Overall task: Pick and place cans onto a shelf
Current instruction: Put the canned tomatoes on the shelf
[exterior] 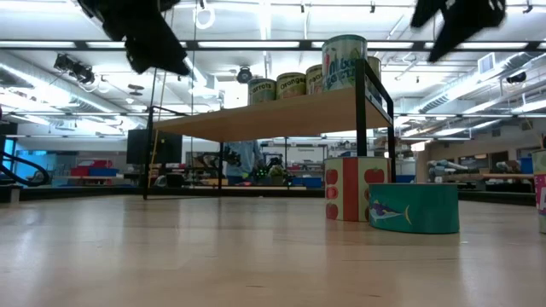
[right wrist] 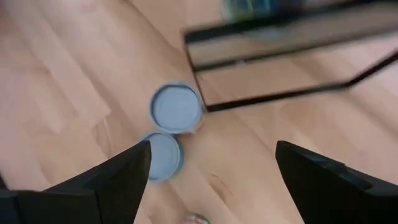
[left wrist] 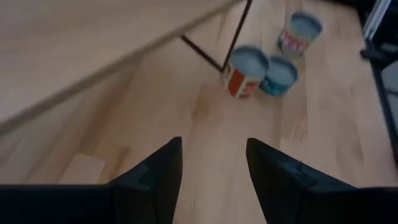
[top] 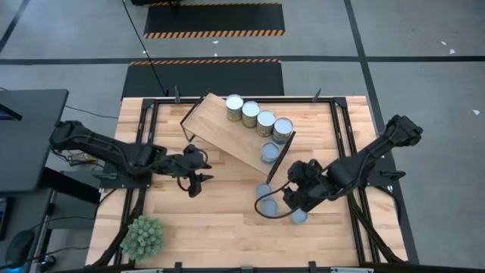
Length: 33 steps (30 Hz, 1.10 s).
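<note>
Four cans [top: 258,118] stand in a row along the far edge of the shelf [top: 227,136], which sits skewed on the counter [top: 220,227]. More cans [top: 270,152] stand on the counter by the shelf's near leg. The right claw [top: 292,199] hangs spread wide above them, holding nothing. The left claw [top: 198,182] waits beside the shelf, fingers apart and empty.
</note>
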Tool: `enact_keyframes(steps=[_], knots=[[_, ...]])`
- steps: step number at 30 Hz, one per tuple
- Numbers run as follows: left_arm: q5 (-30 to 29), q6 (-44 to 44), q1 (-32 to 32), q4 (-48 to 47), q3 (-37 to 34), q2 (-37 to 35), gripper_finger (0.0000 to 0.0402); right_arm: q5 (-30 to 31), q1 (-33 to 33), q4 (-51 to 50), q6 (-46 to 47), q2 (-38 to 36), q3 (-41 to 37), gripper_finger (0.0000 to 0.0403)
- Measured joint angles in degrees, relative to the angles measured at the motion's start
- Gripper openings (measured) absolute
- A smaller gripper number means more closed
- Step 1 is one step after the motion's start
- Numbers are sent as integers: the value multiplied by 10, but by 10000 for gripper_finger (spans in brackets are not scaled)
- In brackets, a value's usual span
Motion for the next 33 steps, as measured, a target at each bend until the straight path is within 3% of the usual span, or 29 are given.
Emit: enact_keyframes(steps=[8,13,23,28,33], knots=[[16,-13,-26,21,0,34,219,4,-8,154,112,0,-165,352],[39,-13,-35,32,0,48,224,3,-38,223,124,7,-216,350],[47,-14,-43,32,0,49,224,-37,-90,301,104,120,-206,348],[50,-13,-43,30,0,48,224,-76,-93,461,4,161,-187,348],[56,-12,-43,22,0,48,225,-71,-89,428,4,169,-169,348]])
